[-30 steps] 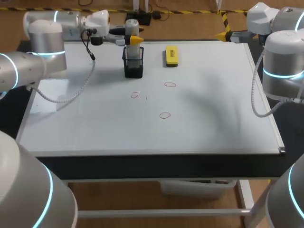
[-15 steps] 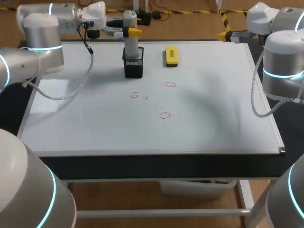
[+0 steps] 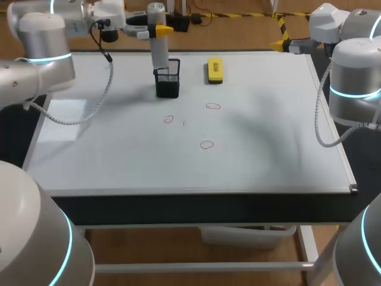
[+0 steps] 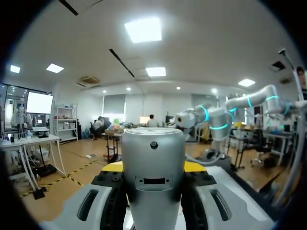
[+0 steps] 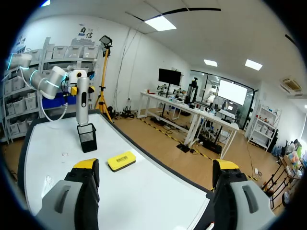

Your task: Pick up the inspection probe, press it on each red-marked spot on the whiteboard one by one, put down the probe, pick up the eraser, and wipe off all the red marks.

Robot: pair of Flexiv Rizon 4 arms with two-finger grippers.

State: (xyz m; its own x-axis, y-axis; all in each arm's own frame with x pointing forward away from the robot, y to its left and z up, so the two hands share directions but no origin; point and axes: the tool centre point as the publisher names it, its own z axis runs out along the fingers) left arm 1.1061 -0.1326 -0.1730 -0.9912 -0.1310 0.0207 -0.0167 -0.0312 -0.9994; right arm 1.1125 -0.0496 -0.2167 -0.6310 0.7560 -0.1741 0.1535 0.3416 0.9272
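Observation:
The inspection probe (image 3: 158,42), a grey cylinder, hangs upright in my left gripper (image 3: 156,28), which is shut on its upper part. Its lower end is level with the rim of the black mesh holder (image 3: 168,80). The left wrist view shows the probe (image 4: 153,177) between the yellow tips. Three red circles (image 3: 169,119) (image 3: 213,106) (image 3: 206,144) are drawn mid-whiteboard (image 3: 268,131). The yellow eraser (image 3: 215,70) lies to the right of the holder. My right gripper (image 3: 280,44) stands open and empty at the far right corner; its view shows probe (image 5: 82,100), holder (image 5: 88,136) and eraser (image 5: 121,160) ahead.
The whiteboard covers most of the tabletop, with its raised frame edge (image 3: 333,128) along the right side. The left arm's cable (image 3: 101,101) hangs over the board's far left part.
My left gripper has risen with the probe, drawing it up out of the mesh holder, and the arm has shifted slightly left. The right arm has stayed still.

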